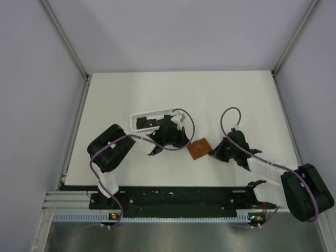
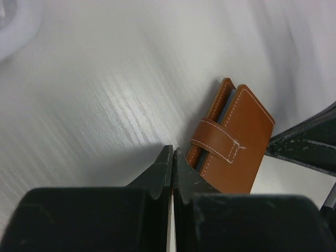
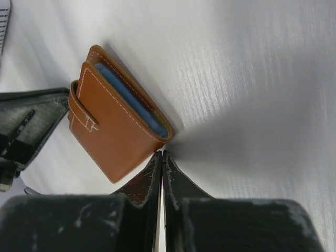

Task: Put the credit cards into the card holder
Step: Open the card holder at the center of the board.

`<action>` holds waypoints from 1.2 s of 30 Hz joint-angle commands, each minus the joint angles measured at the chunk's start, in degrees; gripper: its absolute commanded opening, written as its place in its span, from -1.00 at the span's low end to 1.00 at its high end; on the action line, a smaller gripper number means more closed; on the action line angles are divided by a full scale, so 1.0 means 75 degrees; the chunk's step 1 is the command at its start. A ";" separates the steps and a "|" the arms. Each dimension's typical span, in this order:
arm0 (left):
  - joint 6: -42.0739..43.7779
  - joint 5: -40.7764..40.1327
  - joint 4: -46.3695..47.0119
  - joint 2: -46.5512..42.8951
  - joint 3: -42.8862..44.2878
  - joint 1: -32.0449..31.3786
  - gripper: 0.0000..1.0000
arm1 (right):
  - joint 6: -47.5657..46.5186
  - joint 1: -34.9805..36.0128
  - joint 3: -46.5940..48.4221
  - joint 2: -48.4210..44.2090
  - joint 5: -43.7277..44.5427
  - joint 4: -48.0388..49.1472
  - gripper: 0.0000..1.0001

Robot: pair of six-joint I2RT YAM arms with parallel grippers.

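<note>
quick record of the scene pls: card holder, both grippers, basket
card holder: folded shut, strap across it, lying flat between the two grippers
left gripper: shut, empty, beside the card holder
right gripper: shut, empty, tips close to the card holder's corner
white basket: beyond the left gripper, contents unclear

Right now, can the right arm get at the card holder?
Probably yes: the right gripper sits at a corner of the card holder with nothing between, but its jaws are shut and would need to open first.
</note>
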 commanded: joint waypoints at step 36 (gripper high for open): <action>-0.0775 -0.4233 -0.2905 -0.6710 -0.2807 -0.0350 -0.56 | -0.3926 0.3157 0.5303 0.2548 0.3236 -0.3916 0.61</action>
